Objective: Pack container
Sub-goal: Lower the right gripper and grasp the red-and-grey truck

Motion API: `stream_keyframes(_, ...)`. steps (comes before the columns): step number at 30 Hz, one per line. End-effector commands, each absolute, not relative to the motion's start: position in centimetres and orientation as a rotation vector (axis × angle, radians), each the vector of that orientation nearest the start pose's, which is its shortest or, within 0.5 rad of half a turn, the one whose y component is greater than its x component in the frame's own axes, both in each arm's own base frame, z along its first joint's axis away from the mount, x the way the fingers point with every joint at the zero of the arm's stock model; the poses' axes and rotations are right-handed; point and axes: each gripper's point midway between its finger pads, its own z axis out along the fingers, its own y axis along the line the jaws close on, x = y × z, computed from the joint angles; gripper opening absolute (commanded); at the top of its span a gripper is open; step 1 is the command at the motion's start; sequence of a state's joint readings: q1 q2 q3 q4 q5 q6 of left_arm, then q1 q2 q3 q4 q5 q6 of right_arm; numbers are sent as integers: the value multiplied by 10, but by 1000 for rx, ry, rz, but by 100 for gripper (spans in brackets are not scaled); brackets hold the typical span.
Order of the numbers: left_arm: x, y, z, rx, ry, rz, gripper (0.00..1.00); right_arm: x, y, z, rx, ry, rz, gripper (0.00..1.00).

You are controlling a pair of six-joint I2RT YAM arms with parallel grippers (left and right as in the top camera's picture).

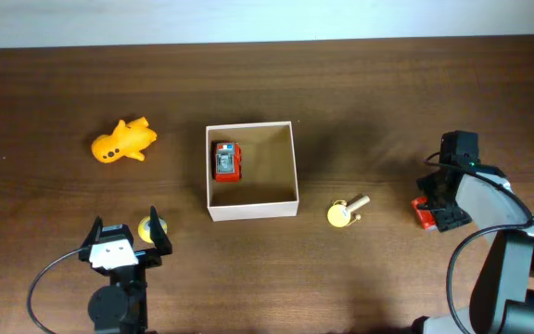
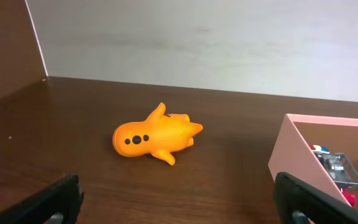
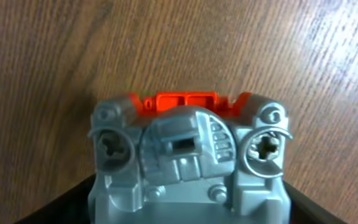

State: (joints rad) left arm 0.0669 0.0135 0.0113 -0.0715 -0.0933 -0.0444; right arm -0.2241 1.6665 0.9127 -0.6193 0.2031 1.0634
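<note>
The container [image 1: 252, 209], a square white-walled box with a brown inside, sits mid-table and holds a red toy car [image 1: 227, 160]. Its wall [image 2: 289, 149] and the car [image 2: 337, 174] show at the right of the left wrist view. An orange toy plane [image 1: 123, 141] lies to the container's left, also in the left wrist view [image 2: 157, 137]. My left gripper [image 1: 126, 239] is open and empty [image 2: 179, 199], with a small yellow toy [image 1: 146, 229] by its right finger. My right gripper [image 1: 437, 210] is closing on a red toy vehicle [image 1: 422, 214] whose grey underside fills the right wrist view [image 3: 185, 149].
A yellow and tan wooden toy [image 1: 346, 211] lies on the table right of the container. A pale wall runs along the far edge of the dark wooden table [image 1: 387, 93].
</note>
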Motion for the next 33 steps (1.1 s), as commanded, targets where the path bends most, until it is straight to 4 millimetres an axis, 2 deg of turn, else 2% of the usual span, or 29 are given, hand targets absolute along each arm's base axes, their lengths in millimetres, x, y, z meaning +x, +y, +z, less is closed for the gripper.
stream_keyframes(1,244,33,158,-150,1638,104,99,295,-98,5,1740,2340,-123,72)
stream_keyframes(7,244,33,158,-149,1638,104,99,296,-94,4,1652,2418,-104,61)
stream_keyframes(17,244,33,158,-149,1637,104,99,300,-77,3,1443,2588,12,62)
stream_keyframes(26,244,33,158,-150,1638,104,99,308,-48,5,1172,2742,251,62)
stream_keyframes(33,244,33,158,-149,1638,104,99,314,-32,10,1020,2785,383,62)
